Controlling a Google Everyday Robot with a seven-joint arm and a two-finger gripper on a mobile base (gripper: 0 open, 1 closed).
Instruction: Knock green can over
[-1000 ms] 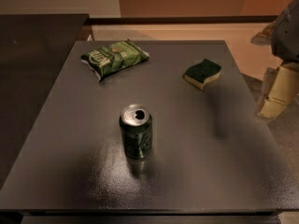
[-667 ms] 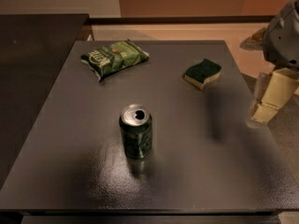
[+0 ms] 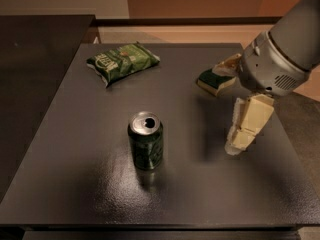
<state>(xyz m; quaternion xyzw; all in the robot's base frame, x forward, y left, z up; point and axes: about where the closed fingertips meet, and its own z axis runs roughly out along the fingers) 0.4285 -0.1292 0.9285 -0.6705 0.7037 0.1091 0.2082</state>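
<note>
The green can (image 3: 145, 140) stands upright near the middle of the dark table (image 3: 70, 149), its silver top with the opening facing up. My gripper (image 3: 227, 106) hangs over the right part of the table, to the right of the can and apart from it. It is open and holds nothing. One cream finger (image 3: 247, 125) points down towards the table. The other sits higher, by the sponge.
A flat green snack bag (image 3: 122, 61) lies at the back left of the table. A green-and-yellow sponge (image 3: 212, 82) lies at the back right, partly behind my gripper. The table's right edge is close to the arm (image 3: 285, 49). A second dark surface (image 3: 35, 59) adjoins on the left.
My gripper has moved left from the table's right edge over the table, closer to the can and partly in front of the sponge. The can, bag and sponge have not moved.
</note>
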